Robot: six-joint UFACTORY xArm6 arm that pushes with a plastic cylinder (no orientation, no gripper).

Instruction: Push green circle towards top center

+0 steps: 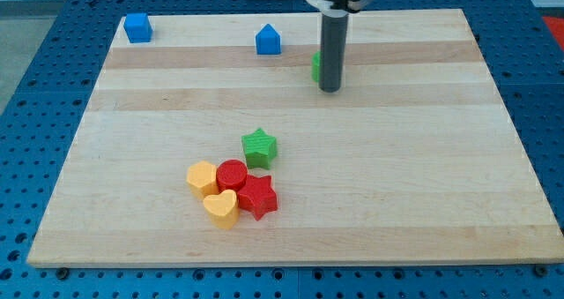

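Note:
The green circle (315,66) is mostly hidden behind my dark rod; only a sliver of green shows at the rod's left edge, near the view's top centre. My tip (330,89) rests on the board right against it, on its lower right side. The rod comes down from the view's top.
A blue block (137,26) sits at the top left corner and a blue house-shaped block (268,41) at top centre left. A green star (259,147), red circle (232,174), red star (257,196), orange block (203,177) and yellow heart (221,207) cluster at lower centre. The wooden board (441,158) ends in blue pegboard.

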